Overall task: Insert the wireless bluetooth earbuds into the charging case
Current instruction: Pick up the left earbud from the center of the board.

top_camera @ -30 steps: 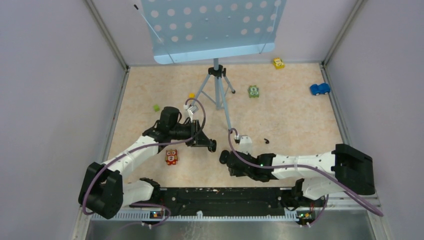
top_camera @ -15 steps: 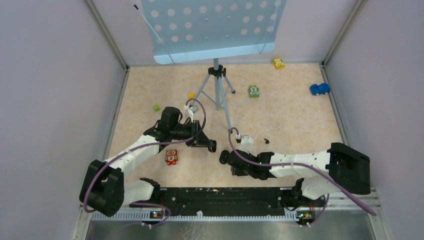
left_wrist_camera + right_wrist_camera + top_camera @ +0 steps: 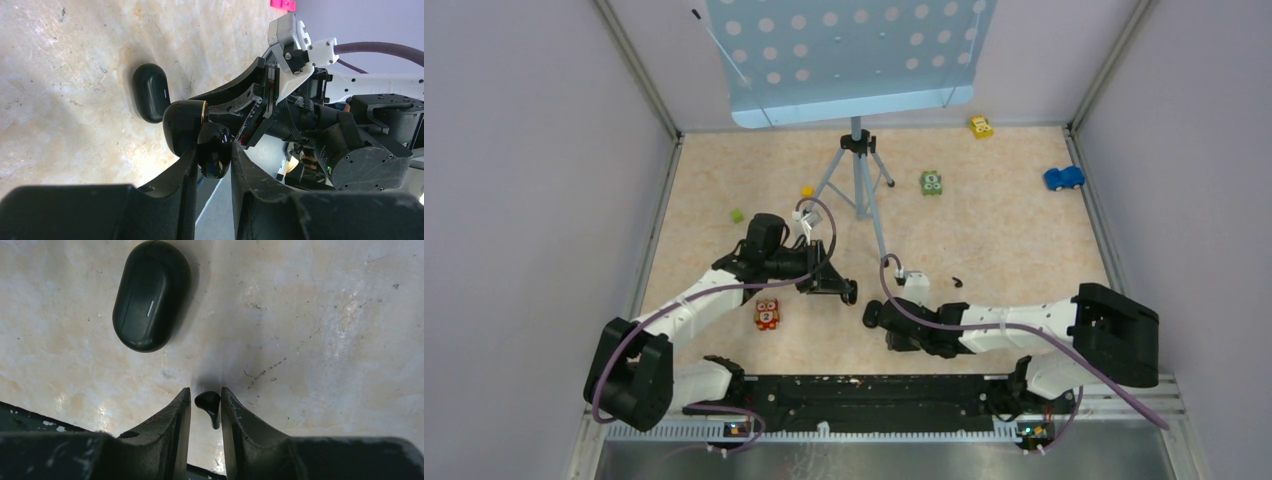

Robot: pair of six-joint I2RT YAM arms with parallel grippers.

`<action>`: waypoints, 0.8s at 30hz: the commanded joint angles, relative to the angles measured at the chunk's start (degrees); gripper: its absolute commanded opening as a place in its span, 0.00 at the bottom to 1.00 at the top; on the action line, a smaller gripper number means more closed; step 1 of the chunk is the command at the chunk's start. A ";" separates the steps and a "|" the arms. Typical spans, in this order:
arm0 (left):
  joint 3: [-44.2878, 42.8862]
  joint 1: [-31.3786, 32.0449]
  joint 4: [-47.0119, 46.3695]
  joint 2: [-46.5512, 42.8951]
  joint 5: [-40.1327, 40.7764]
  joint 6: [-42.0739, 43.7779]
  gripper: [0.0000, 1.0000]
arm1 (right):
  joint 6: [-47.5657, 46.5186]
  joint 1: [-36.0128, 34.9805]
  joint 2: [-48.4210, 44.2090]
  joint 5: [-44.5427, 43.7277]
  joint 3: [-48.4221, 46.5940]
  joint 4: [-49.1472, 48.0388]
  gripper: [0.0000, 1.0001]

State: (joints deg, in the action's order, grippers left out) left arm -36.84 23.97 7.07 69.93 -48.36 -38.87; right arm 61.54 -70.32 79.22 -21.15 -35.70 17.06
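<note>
While left claw (image 3: 213, 149) clamps a glossy charging case, right claw (image 3: 205, 392) straddles a black earbud (image 3: 208, 401); grip unclear.

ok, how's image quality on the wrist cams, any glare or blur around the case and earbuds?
Left wrist: own fingers soft and dark up close, glare washes the table at the frame's left, charging case sharp. Right wrist: case and earbud crisp, soft shadow right of the case, patchy sheen on the table.
</note>
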 commanded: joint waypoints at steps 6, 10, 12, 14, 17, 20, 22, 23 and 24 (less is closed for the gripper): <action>0.22 -0.30 -2.46 -0.36 -0.68 0.14 0.00 | -1.02 0.51 1.75 0.87 -2.06 0.81 0.32; 0.60 -0.37 -2.79 -0.58 -0.66 -0.09 0.00 | -1.07 0.42 1.18 0.44 -2.40 2.36 0.40; 0.88 -0.34 -3.25 -0.51 -0.75 -0.31 0.00 | -1.22 0.40 0.82 0.57 -2.51 3.25 0.42; 0.94 -0.33 -3.37 -0.49 -0.72 -0.29 0.00 | -1.88 0.23 0.67 0.73 -2.81 3.99 0.46; 0.89 -0.28 -3.66 -0.48 -0.86 -0.36 0.00 | -3.19 -0.01 0.92 1.14 -3.54 5.12 0.52; 0.99 -0.32 -3.77 -0.42 -0.93 -0.44 0.00 | -4.31 -0.29 1.73 1.39 -4.35 6.05 0.52; 1.14 -0.32 -3.91 -0.39 -0.90 -0.42 0.00 | -4.62 -0.78 2.38 1.22 -4.98 6.92 0.50; 1.30 -0.26 -4.01 -0.43 -0.93 -0.56 0.00 | -4.67 -0.99 2.69 1.06 -5.44 7.41 0.49; 1.44 -0.32 -4.06 -0.42 -0.95 -0.65 0.00 | -4.76 -1.28 3.02 0.72 -5.88 8.00 0.47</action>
State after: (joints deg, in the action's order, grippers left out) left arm -36.03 23.97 5.98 69.93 -48.53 -39.11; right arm 58.22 -70.63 80.58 -20.03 -38.76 21.19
